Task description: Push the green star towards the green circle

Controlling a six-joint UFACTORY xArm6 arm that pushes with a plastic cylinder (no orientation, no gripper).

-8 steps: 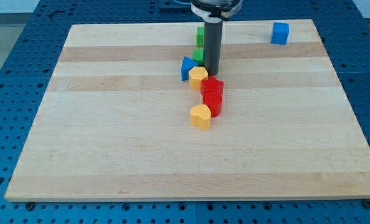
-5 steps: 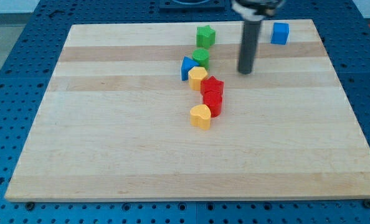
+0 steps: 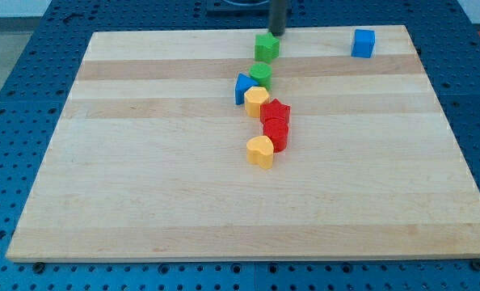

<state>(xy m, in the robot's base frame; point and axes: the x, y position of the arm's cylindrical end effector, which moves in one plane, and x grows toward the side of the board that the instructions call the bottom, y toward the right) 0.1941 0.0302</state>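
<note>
The green star (image 3: 266, 46) lies near the view's top of the wooden board (image 3: 143, 178). The green circle (image 3: 261, 75) sits a short way below it, with a small gap between them. My tip (image 3: 277, 33) is just above and slightly right of the green star, at the board's top edge, close to the star or touching it.
A blue block (image 3: 243, 86) touches the green circle's left. Below run a yellow hexagon (image 3: 257, 100), a red star (image 3: 275, 112), a red block (image 3: 275, 134) and a yellow heart (image 3: 260, 150). A blue cube (image 3: 364, 42) sits at top right.
My tip moved from right beside the green circle, out to the right, then up to the board's top edge behind the green star. The blocks have not moved.
</note>
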